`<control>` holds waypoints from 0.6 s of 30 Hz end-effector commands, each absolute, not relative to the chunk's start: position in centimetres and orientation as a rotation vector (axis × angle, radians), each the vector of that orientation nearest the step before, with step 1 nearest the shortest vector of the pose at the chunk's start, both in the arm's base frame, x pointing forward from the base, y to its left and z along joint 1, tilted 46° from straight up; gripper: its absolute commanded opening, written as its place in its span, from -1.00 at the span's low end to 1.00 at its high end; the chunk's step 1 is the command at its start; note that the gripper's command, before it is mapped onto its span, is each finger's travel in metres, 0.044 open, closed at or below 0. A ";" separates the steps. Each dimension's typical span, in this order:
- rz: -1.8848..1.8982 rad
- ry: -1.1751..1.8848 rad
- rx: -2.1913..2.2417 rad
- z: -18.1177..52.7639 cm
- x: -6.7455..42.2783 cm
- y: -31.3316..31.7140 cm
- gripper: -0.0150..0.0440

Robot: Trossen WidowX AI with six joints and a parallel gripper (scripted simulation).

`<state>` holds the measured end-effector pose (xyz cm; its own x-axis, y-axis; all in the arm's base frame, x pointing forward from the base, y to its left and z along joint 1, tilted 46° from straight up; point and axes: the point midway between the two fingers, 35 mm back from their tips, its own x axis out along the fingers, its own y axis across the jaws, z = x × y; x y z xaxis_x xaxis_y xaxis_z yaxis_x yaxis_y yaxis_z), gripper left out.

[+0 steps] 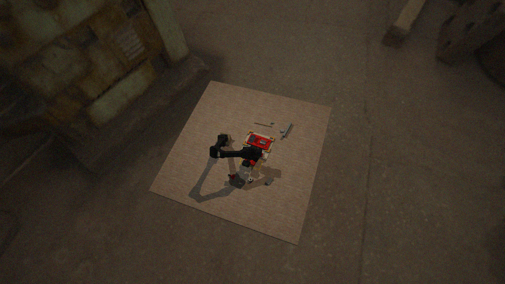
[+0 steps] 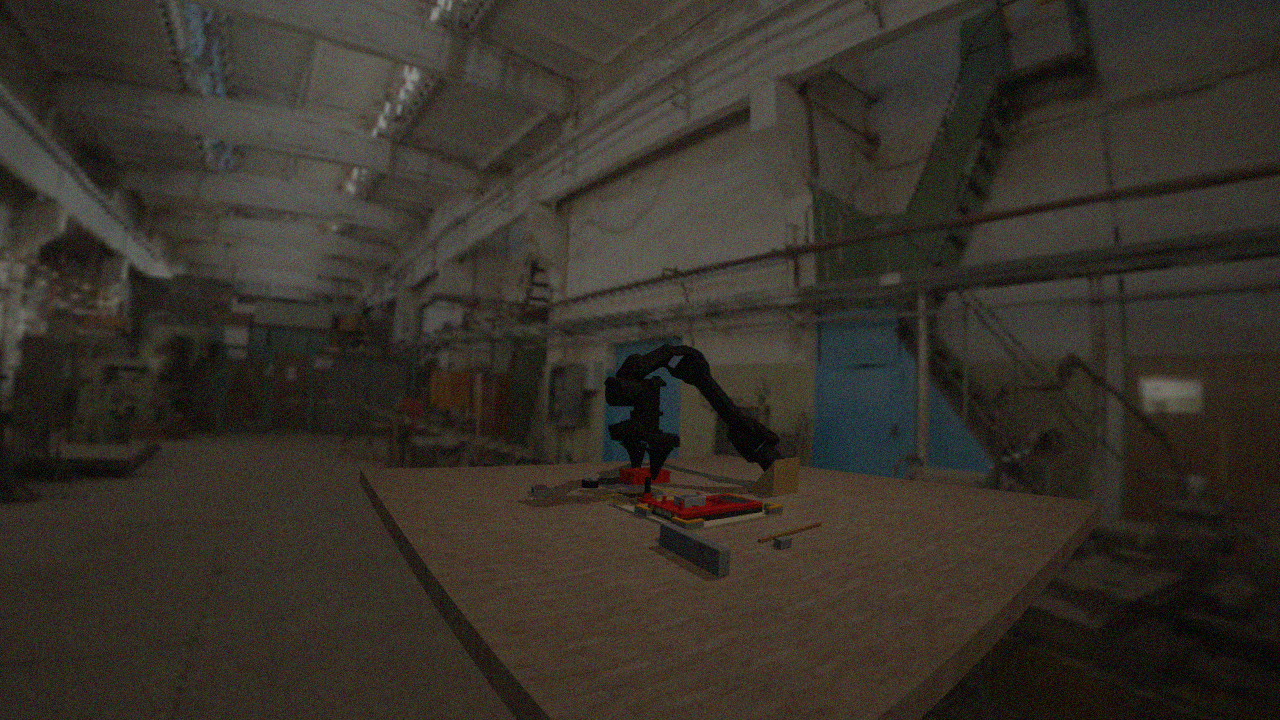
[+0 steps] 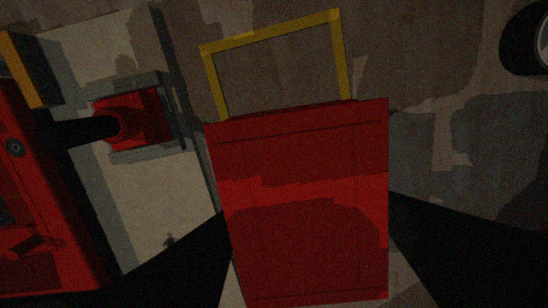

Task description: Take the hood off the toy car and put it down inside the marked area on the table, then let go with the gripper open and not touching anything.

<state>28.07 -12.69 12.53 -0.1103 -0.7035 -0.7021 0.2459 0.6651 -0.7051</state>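
I have the hood off the toy car and pinched between the fingers, which are clamped on its two sides; so the first part is done, as far as I can judge; what is left is the lowering, the release, and backing the gripper clear with its fingers spread.

The hood hangs low over the desk, just on the near side of the car, roughly mid-desk and a little toward the near edge as the top camera frames it; the marked area lies right under and beyond it; I judge the hood is over the outline but not yet down.

The wrist view gives me what the others cannot: the yellow outline plainly, with its far side and both far corners showing past the hood's edge; also the car's open front with a black peg, and a loose wheel off toward the corner of the picture.

The exterior view shows the height instead; the arm bends over, the gripper points straight down, the red hood sits close above the desk; whether it touches I cannot tell.

The top view lays out the whole desk; a grey bar and a thin stick lie beyond the car toward the far edge; the hood itself is mostly hidden under the wrist there.
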 end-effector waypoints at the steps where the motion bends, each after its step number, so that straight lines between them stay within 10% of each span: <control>1: -0.839 1.475 -0.410 12.4 28.0 -12.9 -0.49; 18: -0.841 1.475 -0.411 11.8 27.8 -13.6 -0.49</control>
<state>27.85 -13.43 11.86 -0.1106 -0.7049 -0.7006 0.2459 0.6636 -0.7065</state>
